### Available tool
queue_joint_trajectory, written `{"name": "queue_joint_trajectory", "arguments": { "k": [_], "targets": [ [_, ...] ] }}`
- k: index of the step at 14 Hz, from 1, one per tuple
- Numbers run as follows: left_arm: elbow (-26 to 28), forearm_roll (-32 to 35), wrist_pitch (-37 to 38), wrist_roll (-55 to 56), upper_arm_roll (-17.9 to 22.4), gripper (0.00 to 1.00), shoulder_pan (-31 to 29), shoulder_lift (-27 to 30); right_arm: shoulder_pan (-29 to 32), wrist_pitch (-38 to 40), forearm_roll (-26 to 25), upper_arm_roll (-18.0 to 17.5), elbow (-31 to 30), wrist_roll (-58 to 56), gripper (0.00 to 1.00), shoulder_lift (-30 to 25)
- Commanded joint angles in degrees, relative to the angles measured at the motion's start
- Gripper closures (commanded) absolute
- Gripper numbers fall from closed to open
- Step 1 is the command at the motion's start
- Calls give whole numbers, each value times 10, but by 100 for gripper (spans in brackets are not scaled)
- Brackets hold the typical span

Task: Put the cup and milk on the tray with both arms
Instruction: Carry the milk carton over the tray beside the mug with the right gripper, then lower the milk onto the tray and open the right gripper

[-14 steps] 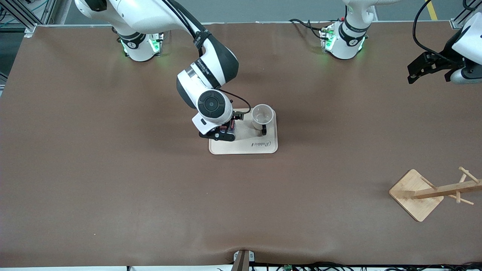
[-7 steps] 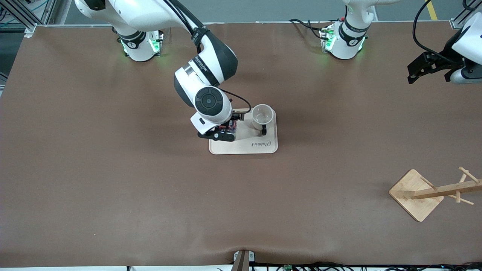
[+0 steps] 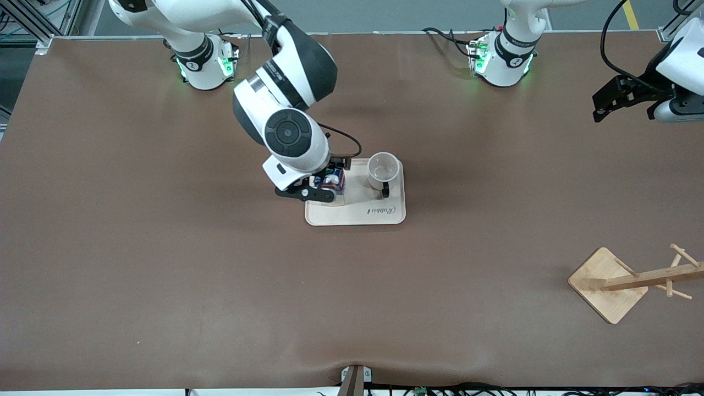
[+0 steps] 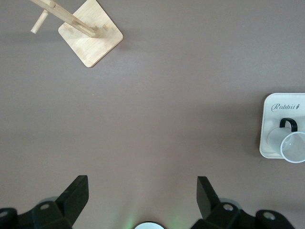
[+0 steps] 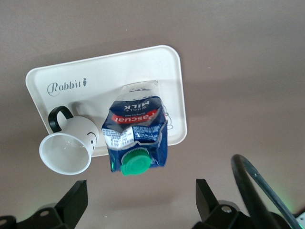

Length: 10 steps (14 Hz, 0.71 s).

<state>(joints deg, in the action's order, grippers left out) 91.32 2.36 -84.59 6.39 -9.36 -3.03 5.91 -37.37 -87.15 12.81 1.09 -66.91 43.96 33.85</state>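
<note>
The cream tray (image 3: 357,214) lies mid-table. On it stands the white cup (image 3: 383,168), mouth up, at the end toward the left arm's end of the table. The dark-blue milk (image 3: 331,180) with its green cap stands upright on the tray's other end. My right gripper (image 3: 308,192) hovers open over that end, just above the milk and apart from it. The right wrist view shows the milk (image 5: 136,138), cup (image 5: 71,143) and tray (image 5: 105,71) below the empty, open right gripper (image 5: 140,200). My left gripper (image 3: 602,107) waits open in the air at the left arm's end of the table; it shows empty in the left wrist view (image 4: 143,195).
A wooden rack (image 3: 608,283) with a square base and pegged post stands near the front camera at the left arm's end. The left wrist view shows the rack (image 4: 90,40) and, farther off, the tray (image 4: 281,102) with the cup (image 4: 290,143).
The right arm has lifted and drawn back toward its base, uncovering the milk on the tray. The left arm, the cup and the tray have not moved.
</note>
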Motion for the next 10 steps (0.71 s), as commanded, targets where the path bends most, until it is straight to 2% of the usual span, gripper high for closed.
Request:
{"name": "queue_joint_trajectory", "arguments": {
  "k": [1, 6, 9, 10],
  "targets": [
    [6, -14, -1, -7, -7, 0, -4, 11, 40, 71, -3, -2, 43, -2, 0, -5],
    [7, -14, -1, -8, -9, 0, -3, 9, 115, 135, -9, 1, 47, 4, 0, -70],
    [7, -14, -1, -8, -9, 0, -3, 10, 118, 136, -103, 0, 8, -18, 0, -124],
    [7, -14, -1, -8, -9, 0, -3, 10, 121, 129, -110, 1, -21, -38, 0, -146]
  ]
}}
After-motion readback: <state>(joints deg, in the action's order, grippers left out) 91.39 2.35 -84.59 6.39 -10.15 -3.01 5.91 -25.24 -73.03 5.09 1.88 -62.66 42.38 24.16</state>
